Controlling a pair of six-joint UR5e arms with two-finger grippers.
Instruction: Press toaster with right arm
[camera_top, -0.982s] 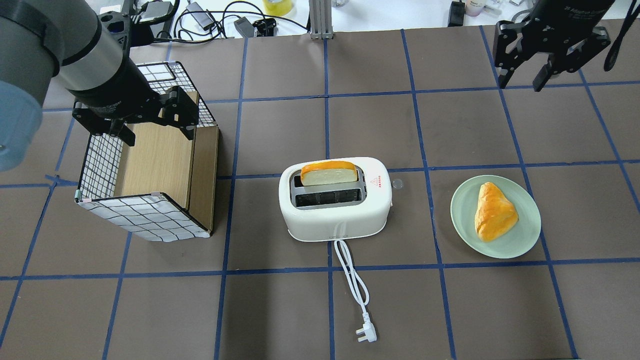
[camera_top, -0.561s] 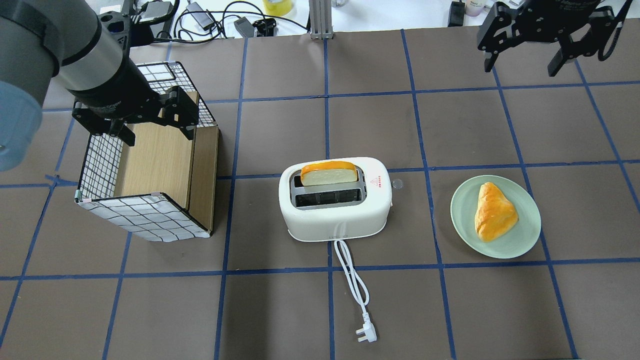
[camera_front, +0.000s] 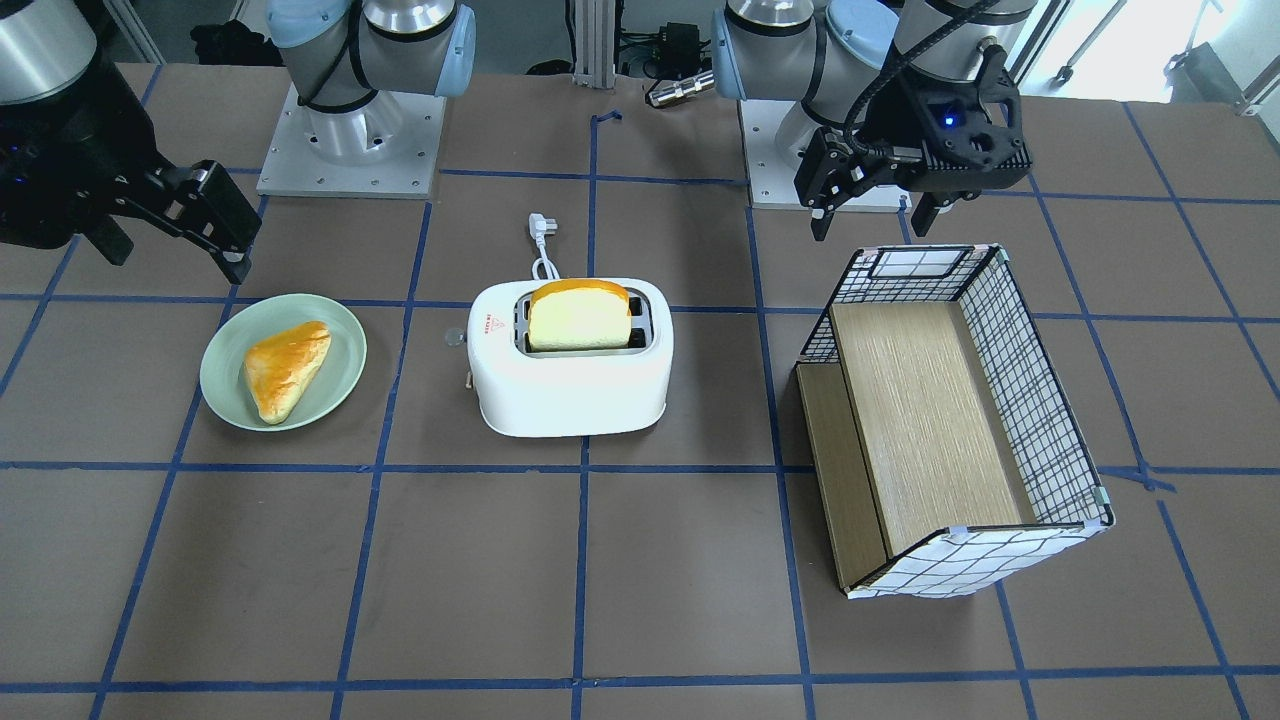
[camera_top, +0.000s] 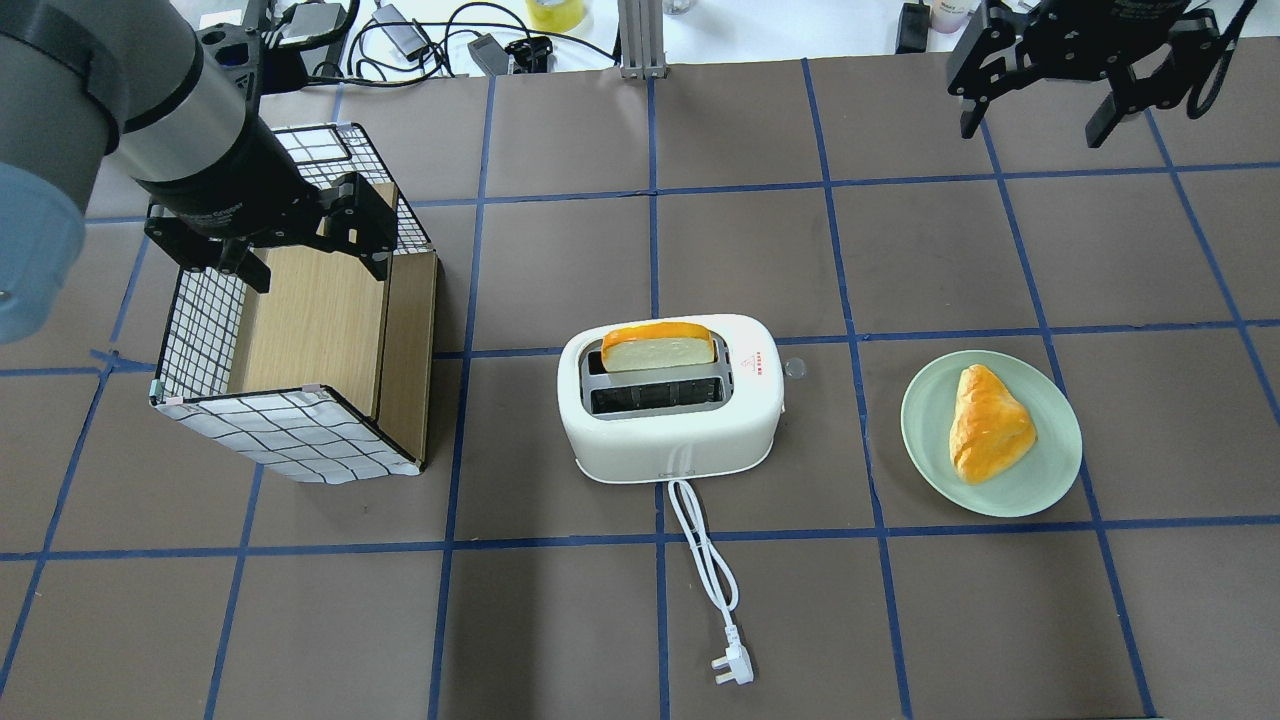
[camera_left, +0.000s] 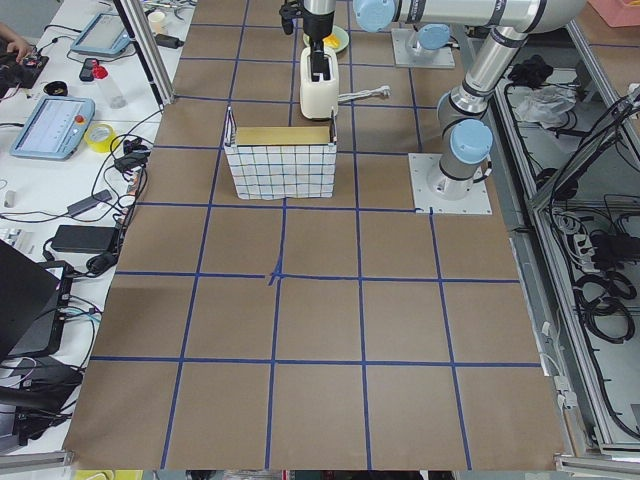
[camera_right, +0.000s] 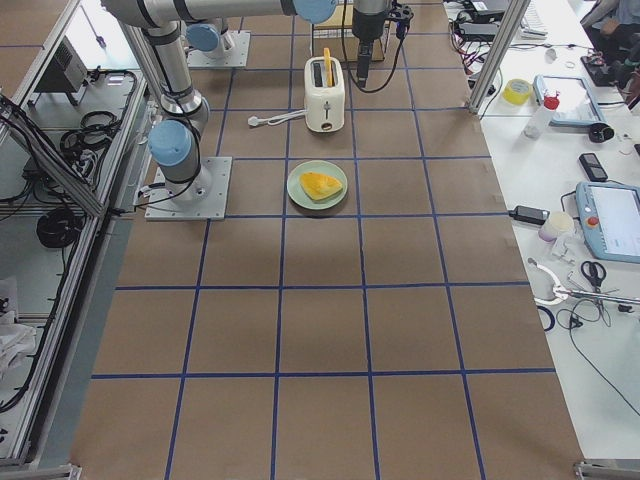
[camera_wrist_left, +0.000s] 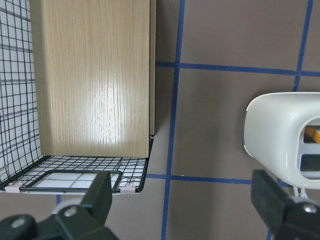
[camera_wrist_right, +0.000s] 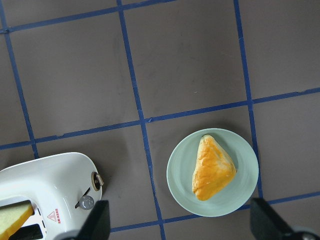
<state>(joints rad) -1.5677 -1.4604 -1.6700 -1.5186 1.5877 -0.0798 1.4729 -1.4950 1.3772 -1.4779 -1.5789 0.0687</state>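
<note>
The white two-slot toaster (camera_top: 670, 420) stands mid-table, with a bread slice (camera_top: 658, 347) upright in its far slot. It also shows in the front view (camera_front: 570, 375) and the right wrist view (camera_wrist_right: 47, 182), where its end lever (camera_wrist_right: 96, 179) faces the plate. My right gripper (camera_top: 1035, 125) is open and empty, high over the far right of the table, well away from the toaster. It also shows in the front view (camera_front: 175, 255). My left gripper (camera_top: 315, 268) is open and empty above the basket's far end.
A grid-patterned basket (camera_top: 270, 435) with a wooden floor lies at the left. A green plate (camera_top: 1050, 470) with a golden pastry (camera_top: 988, 422) sits right of the toaster. The white cord and plug (camera_top: 730, 670) trail toward the near edge.
My right gripper has moved toward the table's far edge and a little to the left, still open. The left arm, toaster and plate have not moved.
</note>
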